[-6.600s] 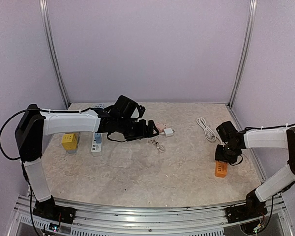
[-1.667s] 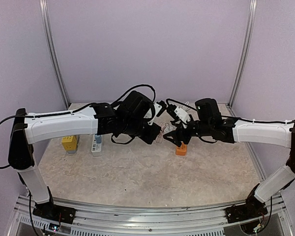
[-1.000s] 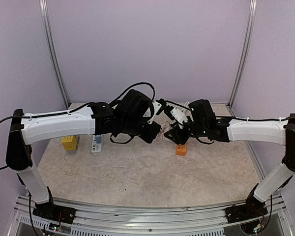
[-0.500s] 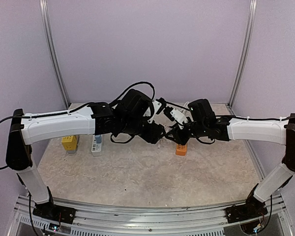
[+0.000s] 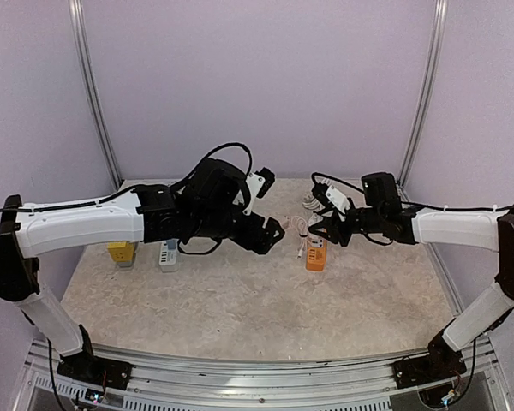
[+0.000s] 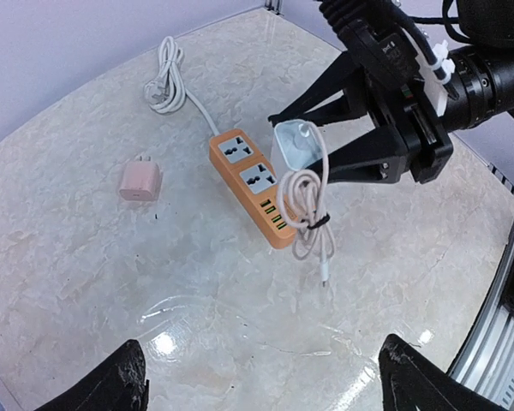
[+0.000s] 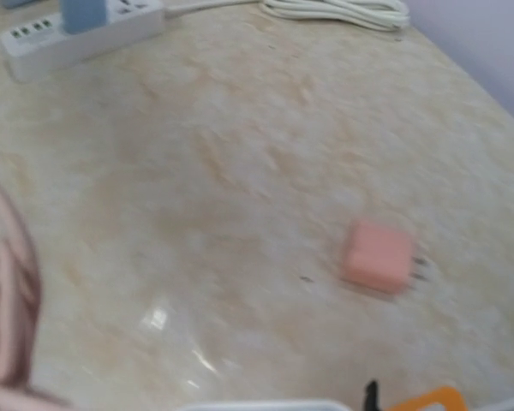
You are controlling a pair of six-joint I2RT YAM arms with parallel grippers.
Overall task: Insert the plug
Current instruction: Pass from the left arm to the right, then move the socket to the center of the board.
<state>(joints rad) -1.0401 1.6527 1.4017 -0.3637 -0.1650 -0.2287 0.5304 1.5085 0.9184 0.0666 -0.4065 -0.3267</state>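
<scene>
Centrally, the right gripper [image 6: 293, 147] pinches the white charger plug [image 6: 291, 137] between its jaws, holding it well above the orange power strip [image 6: 250, 184] and its two sockets. The plug's coiled cable [image 6: 304, 201] hangs down past the strip's USB end. The left gripper [image 5: 272, 233] hovers nearby, jaws spread wide and gripping nothing. A pink adapter [image 6: 140, 181] lies on the marble table [image 6: 86, 282] near the strip, whose white cord [image 6: 167, 81] trails from its far end.
</scene>
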